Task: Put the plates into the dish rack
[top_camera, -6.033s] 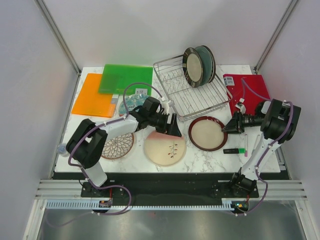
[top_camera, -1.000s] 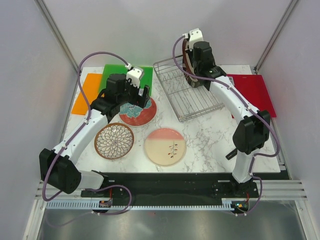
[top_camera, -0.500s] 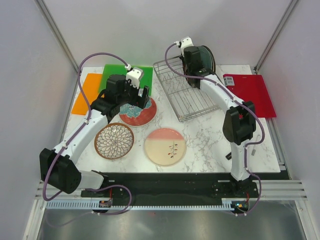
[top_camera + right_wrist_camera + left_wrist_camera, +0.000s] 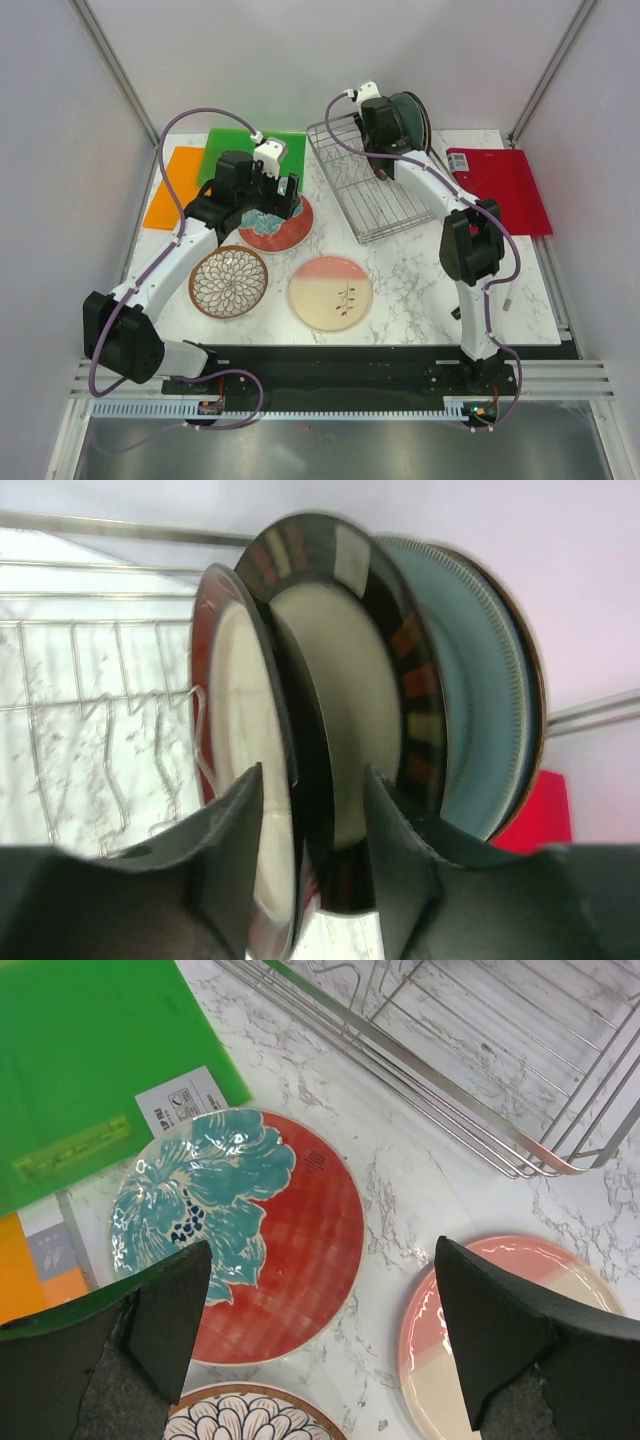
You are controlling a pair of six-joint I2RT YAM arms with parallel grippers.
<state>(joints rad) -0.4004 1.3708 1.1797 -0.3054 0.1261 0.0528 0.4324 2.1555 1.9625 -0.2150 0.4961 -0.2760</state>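
The maroon-rimmed plate [image 4: 235, 700] stands upright in dish rack [image 4: 368, 212]; three plates [image 4: 330, 293] lie flat nearby.

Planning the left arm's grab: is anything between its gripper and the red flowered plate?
Nothing visible. The open left gripper hangs above the red plate, with only empty space between its fingers and the plate.
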